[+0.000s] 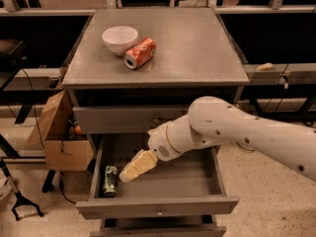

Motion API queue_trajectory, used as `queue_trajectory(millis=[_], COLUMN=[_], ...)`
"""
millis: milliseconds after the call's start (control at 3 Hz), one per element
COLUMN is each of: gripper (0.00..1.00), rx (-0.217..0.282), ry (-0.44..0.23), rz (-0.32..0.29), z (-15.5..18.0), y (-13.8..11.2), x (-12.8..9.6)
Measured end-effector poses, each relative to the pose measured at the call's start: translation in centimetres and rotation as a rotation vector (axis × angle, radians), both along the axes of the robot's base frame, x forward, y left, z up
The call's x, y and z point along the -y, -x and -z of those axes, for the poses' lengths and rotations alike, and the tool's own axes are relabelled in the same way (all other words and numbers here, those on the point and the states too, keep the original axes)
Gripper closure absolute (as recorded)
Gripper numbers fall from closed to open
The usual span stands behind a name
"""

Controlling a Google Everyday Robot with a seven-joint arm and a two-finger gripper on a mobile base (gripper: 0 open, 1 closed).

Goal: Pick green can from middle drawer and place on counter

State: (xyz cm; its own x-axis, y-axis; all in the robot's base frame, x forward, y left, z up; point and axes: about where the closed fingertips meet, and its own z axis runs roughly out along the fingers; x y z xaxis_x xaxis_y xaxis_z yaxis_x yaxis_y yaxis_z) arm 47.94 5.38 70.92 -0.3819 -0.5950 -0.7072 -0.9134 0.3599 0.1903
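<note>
The green can (pixel 110 180) lies on its side at the left end of the open middle drawer (pixel 158 206). My gripper (pixel 129 172), with pale tan fingers, reaches down into the drawer from the right and its tips sit just right of the can, close to it. The white arm (pixel 237 132) crosses over the drawer's right half. The counter (pixel 197 48) is the grey top of the cabinet, above the partly open top drawer (pixel 123 118).
A white bowl (pixel 120 39) and an orange-red soda can (pixel 139 53) on its side sit at the counter's back left. A cardboard box (pixel 61 137) stands on the floor left of the cabinet. Dark benches flank both sides.
</note>
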Motion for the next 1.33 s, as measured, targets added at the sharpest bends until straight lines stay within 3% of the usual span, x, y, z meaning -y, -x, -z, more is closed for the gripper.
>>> queue_trajectory(millis=[333, 667, 1000, 1333], gripper=[0.00, 0.00, 0.00, 0.00], rx=[-0.045, -0.058, -0.027, 0.028], ry=[-0.014, -0.043, -0.062, -0.084], rz=[0.079, 0.159, 0.249, 0.293], z=[8.0, 14.0, 17.6, 16.9], y=[-2.1, -4.8, -8.3, -10.0], x=[-3.3, -5.4, -7.6, -7.8])
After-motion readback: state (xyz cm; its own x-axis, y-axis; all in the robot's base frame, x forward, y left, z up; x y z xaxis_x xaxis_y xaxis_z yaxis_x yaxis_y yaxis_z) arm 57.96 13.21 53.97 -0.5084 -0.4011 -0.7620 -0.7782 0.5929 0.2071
